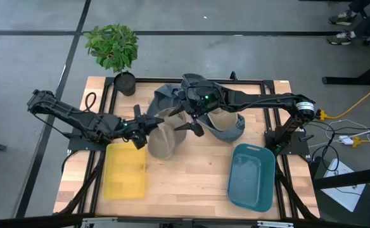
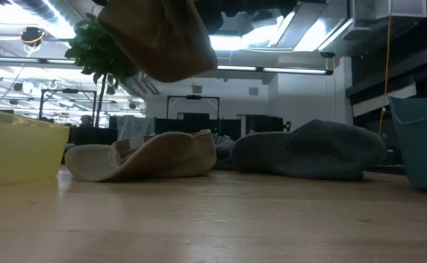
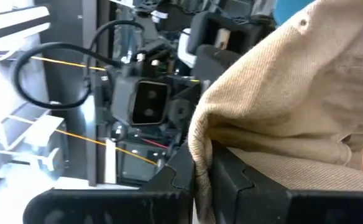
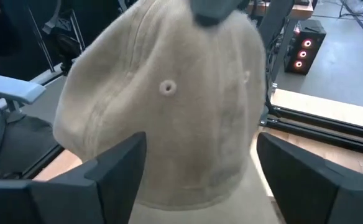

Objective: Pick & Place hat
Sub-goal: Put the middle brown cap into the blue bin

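Wood table (image 1: 191, 183), yellow bin (image 1: 125, 171) and teal bin (image 1: 251, 176) nearest the front edge. Mid-table, left pincer (image 1: 148, 121) is clamped on a tan hat (image 1: 163, 136) held up off the surface — crown fabric pinched, rest partly hidden. Right pincer (image 1: 193, 123) spread wide beside it. Behind: another tan hat (image 2: 144, 155), grey hats (image 2: 308, 150), plant (image 1: 112, 45).

The high view looks straight down on the whole wooden table (image 1: 185, 180), both arms entering from its sides. The low view sits at table-top height, looking level across the boards (image 2: 213, 219) into the room behind. Each wrist view looks forward past its own dark fingers at very close range. All four views share the tan hat (image 1: 163, 136) (image 2: 159, 36) (image 3: 293, 99) (image 4: 169, 106) at mid-table.
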